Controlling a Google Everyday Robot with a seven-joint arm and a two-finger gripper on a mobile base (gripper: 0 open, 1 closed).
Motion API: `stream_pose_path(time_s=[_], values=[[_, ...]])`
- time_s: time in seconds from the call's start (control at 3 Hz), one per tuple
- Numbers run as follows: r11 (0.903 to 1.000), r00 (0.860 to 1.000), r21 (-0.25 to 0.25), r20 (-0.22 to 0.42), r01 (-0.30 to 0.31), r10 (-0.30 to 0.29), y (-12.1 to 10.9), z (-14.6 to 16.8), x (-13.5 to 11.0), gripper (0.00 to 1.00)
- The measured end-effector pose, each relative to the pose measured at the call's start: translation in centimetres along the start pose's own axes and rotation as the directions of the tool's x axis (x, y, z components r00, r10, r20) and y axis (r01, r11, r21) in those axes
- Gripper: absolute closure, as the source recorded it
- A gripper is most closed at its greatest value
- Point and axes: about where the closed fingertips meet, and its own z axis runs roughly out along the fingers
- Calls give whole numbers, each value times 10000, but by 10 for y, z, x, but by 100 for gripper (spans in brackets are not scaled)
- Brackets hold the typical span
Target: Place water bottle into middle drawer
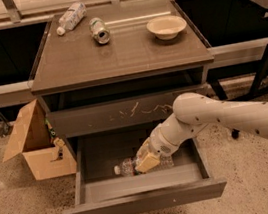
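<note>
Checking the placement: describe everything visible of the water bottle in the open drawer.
The water bottle is clear, crinkled plastic with a white cap. It is held on its side above the grey floor of the pulled-out middle drawer, with its cap pointing left. The gripper is down in the drawer over the bottle's middle and hides that part. Only the cap end and a bit of the other end show.
</note>
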Motion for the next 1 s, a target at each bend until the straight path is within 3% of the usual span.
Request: stream_pose_path(time_s=[0.33, 0.67, 1.0], values=[[9983, 9999, 572, 51, 94, -98, -24, 6, 19, 100], [9965, 9987, 829, 508, -44, 2, -75, 32, 51, 100], [9965, 9987, 830, 504, -38, -4, -75, 32, 51, 100]])
